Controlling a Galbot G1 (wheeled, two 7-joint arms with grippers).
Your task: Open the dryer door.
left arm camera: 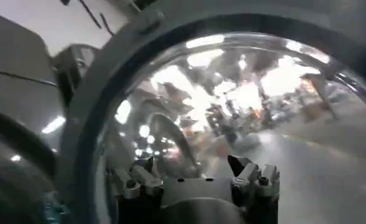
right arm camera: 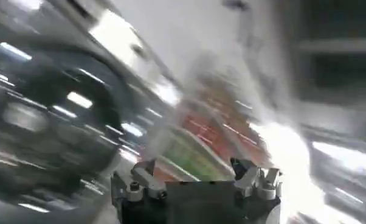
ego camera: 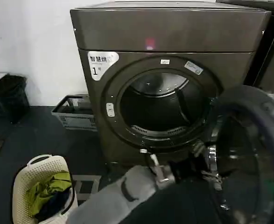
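Observation:
The dryer door (ego camera: 249,154) stands swung open to the right, its dark grey inner side and bulging glass toward me. The round drum opening (ego camera: 160,105) is uncovered. My left arm, in a grey sleeve, reaches up from the bottom. Its left gripper (ego camera: 193,163) is at the door's lower inner edge, between door and machine front. In the left wrist view the left gripper (left arm camera: 195,176) is open with nothing between its fingers. The door's glass (left arm camera: 231,109) and grey rim (left arm camera: 92,122) lie close ahead. My right gripper (right arm camera: 195,176) is open over a smeared background.
A white laundry basket (ego camera: 43,186) with green clothes stands on the dark floor at the lower left. A grey crate (ego camera: 76,112) sits beside the dryer against the wall. A black bag (ego camera: 8,95) is at the far left. Another machine (ego camera: 272,56) stands at the right.

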